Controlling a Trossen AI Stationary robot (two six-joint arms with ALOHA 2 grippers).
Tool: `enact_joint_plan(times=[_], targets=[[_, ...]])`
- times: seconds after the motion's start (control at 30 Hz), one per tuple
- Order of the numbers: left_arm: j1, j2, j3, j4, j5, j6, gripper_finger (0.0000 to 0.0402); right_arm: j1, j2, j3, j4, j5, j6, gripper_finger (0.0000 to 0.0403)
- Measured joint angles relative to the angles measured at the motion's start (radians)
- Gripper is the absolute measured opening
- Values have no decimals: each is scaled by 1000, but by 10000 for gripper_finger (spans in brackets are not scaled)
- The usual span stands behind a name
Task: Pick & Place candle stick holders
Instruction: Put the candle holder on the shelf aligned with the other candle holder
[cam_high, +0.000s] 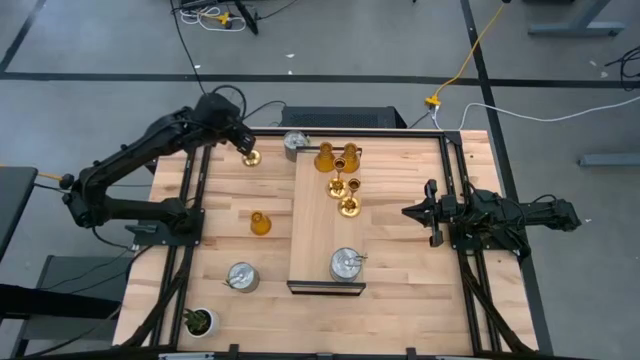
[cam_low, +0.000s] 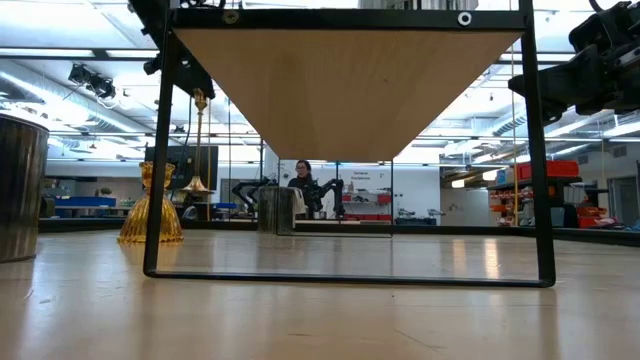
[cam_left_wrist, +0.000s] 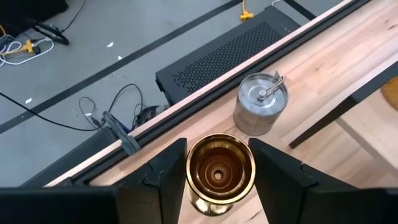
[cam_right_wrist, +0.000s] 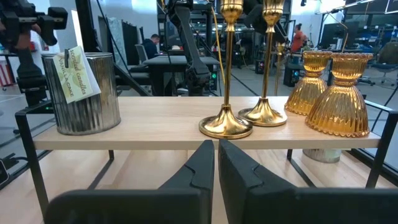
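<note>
While the left tool (cam_high: 247, 153) hangs near the desk's (cam_high: 400, 300) far left edge, its two fingers stand partly apart around a gold holder (cam_left_wrist: 219, 180), one at each side of the cup in the left wrist view, and it is not yet gripped. In my judgement the step in hand is carrying this holder to the raised shelf (cam_high: 315, 250) at mid-desk; to do it well, keep the stem upright, lift the base clear of the shelf's edge before crossing, and lower it onto bare board. An amber holder (cam_high: 260, 223) and a silver holder (cam_high: 242, 277) stand on the desk left of the shelf, with a small plant (cam_high: 200, 321) at the near left corner. A second silver holder (cam_high: 296, 146) sits just beside the shelf's far left corner, close to the likely path, so a high arc would be safer there. On the shelf, two amber holders (cam_high: 324, 157) and two gold ones (cam_high: 348, 207) crowd the far end and a third silver holder (cam_high: 346, 264) stands near the front, leaving open board between them. The right tool (cam_high: 412, 212) waits at the shelf's right side, fingers closed and empty.
</note>
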Motion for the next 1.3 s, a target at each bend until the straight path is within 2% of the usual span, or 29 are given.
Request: enact_joint_plan(times=[0.3,0.53,0.77,1.3], targets=[[0,0,59,-36,2,0,176,0,0,0,0,0,0,27],[0,0,92,-38,60,-2,176,0,0,0,0,0,0,27],[0,0,126,-57,71,-2,176,0,0,0,0,0,0,27],[-2,-10,135,-60,105,0,176,0,0,0,0,0,0,27]])
